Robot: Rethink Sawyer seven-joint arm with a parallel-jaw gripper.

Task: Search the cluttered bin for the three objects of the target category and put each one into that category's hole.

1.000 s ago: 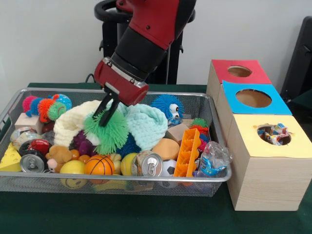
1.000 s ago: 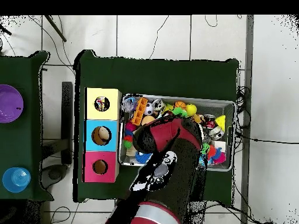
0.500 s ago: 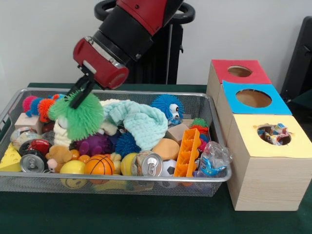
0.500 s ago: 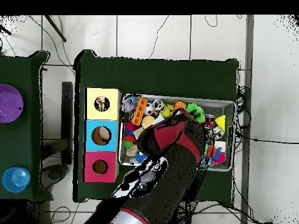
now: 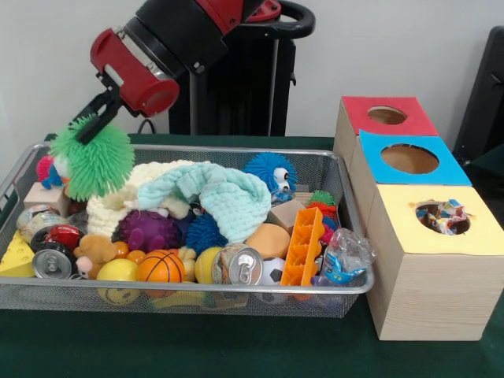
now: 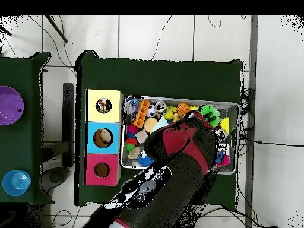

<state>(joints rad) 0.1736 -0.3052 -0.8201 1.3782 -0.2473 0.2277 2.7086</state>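
Note:
My gripper (image 5: 90, 128) is shut on a green spiky rubber ball (image 5: 96, 164) and holds it lifted over the left end of the wire bin (image 5: 315, 150). In the overhead view the green ball (image 6: 209, 113) shows at the bin's (image 6: 178, 98) right end, with the gripper's dark fingers on it. Three wooden boxes stand beside the bin, topped by a red hole (image 5: 387, 115), a blue hole (image 5: 409, 158) and a yellow hole (image 5: 442, 216). The yellow one holds some colourful things. From above they are the yellow box (image 6: 104, 105), blue box (image 6: 103, 138) and red box (image 6: 101, 170).
The bin is packed: cream and mint knitted cloths (image 5: 220, 193), a blue fuzzy ball with eyes (image 5: 270, 172), an orange plastic piece (image 5: 303, 246), a can (image 5: 240, 266), a small basketball (image 5: 160, 268), a cheese wedge (image 5: 16, 256), a crushed bottle (image 5: 344, 256). A purple bowl (image 6: 10, 105) and blue cup (image 6: 16, 182) sit on a side table.
The gripper has pulled the green spiky ball out of the pile, raising it and carrying it toward the bin's left end in the front view. The mint cloth has slumped where the ball lay.

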